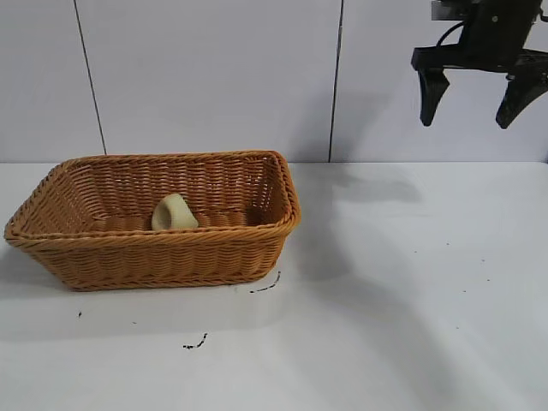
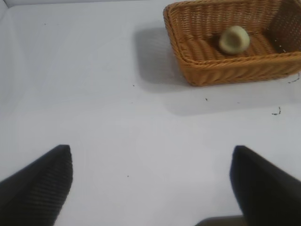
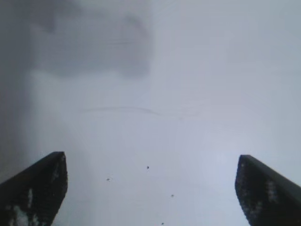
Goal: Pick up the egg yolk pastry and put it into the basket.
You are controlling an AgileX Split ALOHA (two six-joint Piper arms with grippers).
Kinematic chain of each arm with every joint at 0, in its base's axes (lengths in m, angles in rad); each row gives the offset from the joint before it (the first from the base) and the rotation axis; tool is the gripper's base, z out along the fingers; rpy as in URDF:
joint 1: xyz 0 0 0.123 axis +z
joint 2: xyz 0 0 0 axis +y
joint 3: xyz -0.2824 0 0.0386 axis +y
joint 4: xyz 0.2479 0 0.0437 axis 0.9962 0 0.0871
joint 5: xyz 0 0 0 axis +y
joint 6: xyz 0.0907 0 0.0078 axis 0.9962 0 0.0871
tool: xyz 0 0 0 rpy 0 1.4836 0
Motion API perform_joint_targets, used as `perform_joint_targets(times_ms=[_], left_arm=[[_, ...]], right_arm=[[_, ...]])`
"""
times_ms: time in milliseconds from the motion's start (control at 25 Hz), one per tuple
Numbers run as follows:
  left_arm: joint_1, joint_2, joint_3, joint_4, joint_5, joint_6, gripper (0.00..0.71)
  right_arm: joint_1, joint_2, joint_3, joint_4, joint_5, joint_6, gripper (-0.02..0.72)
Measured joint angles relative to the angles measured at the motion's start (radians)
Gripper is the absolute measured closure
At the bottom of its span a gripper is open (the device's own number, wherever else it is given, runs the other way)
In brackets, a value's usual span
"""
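**Pastry Sits in the Basket**

Sitting on the basket (image 1: 154,257) floor is the pastry (image 1: 174,213), a small, smooth, pale yellow lump. It is round like a bun and has a dent, and it leans on its side. In the exterior view it lies a bit toward 12 o'clock from the middle of the basket, close to the back wall.

The basket is big and shaped like a box with sides that lean outward. It is made of orange-brown woven wicker, bumpy all over, with a thick braided rim. It stands at about 9 o'clock in the exterior view.

The right gripper (image 1: 469,106) hangs high in the air at about 2 o'clock, well apart from the basket. Its two black pointed fingers (image 1: 431,96) aim down. The jaws are spread wide with nothing between them.

The left gripper (image 2: 150,181) looks over bare table, with the basket far off. Its dark jaws are spread wide too and hold nothing.

The table (image 1: 411,291) is flat, white and smooth, with a few tiny dark specks (image 1: 195,344) and soft grey shadows. Behind it is a plain white wall (image 1: 214,77) with thin dark lines running up and down.
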Motion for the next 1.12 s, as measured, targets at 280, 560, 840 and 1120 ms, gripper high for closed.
perform_joint_targets(times_ms=[280,560,840,1120], left_arm=[[0.0,0.0,0.0,0.0,0.0,0.0,0.017],[0.0,0.0,0.0,0.0,0.0,0.0,0.017],[0.0,0.0,0.0,0.0,0.0,0.0,0.017],[0.0,0.0,0.0,0.0,0.0,0.0,0.017]], right_arm=[[-0.003,-0.167,0.164,0.007,-0.001,0.003,0.008],[-0.003,-0.498,0.536,0.011,0.0,0.005,0.008],[-0.003,-0.929,0.906,0.011,0.003,0.005,0.008],[-0.003,-1.362,1.236,0.012,-0.023,0.005,0.008]])
